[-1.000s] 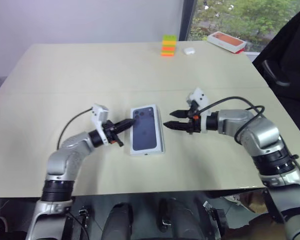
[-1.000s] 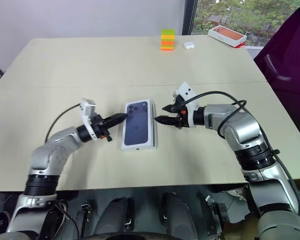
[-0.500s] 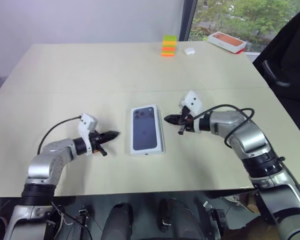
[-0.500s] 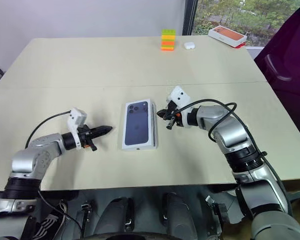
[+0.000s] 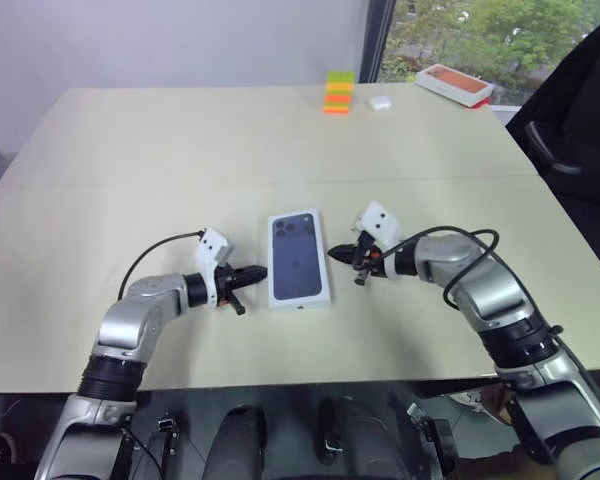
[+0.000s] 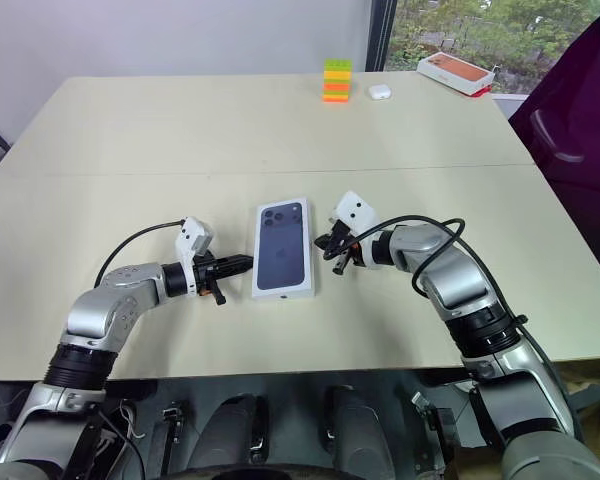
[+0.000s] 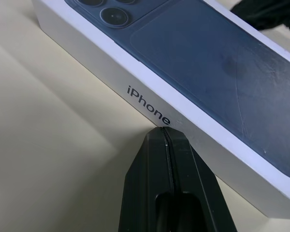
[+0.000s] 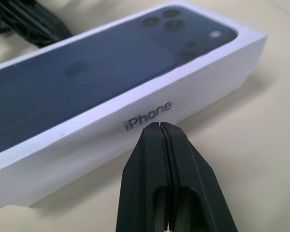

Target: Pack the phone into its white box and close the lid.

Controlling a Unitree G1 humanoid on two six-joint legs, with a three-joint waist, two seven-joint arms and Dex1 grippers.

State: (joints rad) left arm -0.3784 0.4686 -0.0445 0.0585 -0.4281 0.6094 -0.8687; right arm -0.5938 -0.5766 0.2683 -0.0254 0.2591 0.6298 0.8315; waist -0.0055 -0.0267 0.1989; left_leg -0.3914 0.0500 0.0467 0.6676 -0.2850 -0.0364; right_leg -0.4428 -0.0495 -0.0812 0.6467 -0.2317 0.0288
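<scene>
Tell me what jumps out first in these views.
The closed white cardboard box with a dark blue phone picture on its lid lies mid-table. The left hand and right hand, both shut, point at its long sides. A stack of green, yellow and orange blocks stands at the far edge.

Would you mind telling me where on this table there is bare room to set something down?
The wide stretch between the closed lid and the coloured block stack is bare, as are the table's left and right flanks. It is crowded mid-front, where the left gripper and right gripper flank the box.
</scene>
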